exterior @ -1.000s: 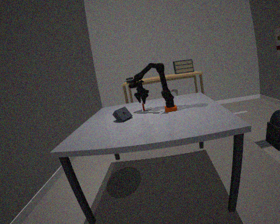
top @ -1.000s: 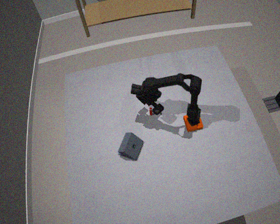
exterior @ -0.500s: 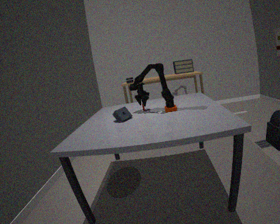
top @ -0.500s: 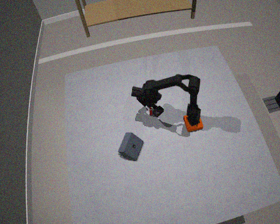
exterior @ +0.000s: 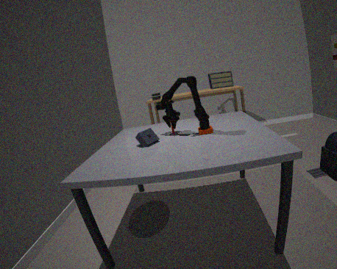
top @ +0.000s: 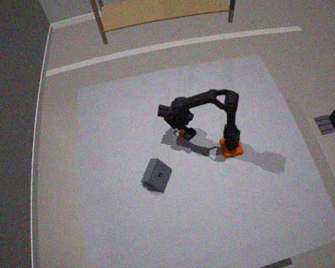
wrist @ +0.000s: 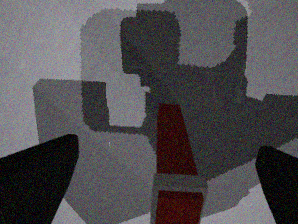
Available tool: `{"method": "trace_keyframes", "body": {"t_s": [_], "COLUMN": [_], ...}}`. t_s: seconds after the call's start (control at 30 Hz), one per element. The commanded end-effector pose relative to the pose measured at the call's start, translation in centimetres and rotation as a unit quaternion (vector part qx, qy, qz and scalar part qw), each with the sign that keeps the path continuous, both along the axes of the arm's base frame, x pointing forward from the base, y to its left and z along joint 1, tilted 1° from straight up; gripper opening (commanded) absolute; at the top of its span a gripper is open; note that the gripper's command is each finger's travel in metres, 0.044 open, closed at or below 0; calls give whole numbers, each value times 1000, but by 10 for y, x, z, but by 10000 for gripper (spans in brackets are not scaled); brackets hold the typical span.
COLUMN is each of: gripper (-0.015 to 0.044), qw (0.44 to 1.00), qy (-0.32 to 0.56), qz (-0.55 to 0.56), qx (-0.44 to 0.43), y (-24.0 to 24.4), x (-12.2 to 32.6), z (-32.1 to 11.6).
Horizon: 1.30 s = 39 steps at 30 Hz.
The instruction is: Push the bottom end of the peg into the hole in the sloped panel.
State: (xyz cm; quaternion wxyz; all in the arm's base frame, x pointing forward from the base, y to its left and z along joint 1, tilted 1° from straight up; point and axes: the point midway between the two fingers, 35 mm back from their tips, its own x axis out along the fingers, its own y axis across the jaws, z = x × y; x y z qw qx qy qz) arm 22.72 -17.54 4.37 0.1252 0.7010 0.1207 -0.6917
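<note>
Now: end effector point(top: 184, 133) point(exterior: 172, 124) point(wrist: 169, 151) wide open, nothing gripped | red peg point(top: 181, 133) point(exterior: 174, 130) point(wrist: 174, 140) upright btwn fingers, on tbl point(top: 208, 205) point(exterior: 195, 154)

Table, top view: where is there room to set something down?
Room: the table below the orange base, right of the sloped block; also the strip left of that block. Crowded: around the peg, which stands between the open gripper's fingers, under the arm.
</note>
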Motion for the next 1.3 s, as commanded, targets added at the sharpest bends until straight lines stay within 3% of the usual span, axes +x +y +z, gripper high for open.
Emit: {"method": "trace_keyframes", "body": {"t_s": [0.0,0.37,0.73,1.27], "gripper": [309,20,0,0], "qw": [1000,1000,1000,1000], "qy": [0,0,0,4], "qz": [0,0,0,-2], "qx": [0,0,0,0], "y": [0,0,-1,-1], "x": [0,0,1,2], "z": [0,0,4,63]}}
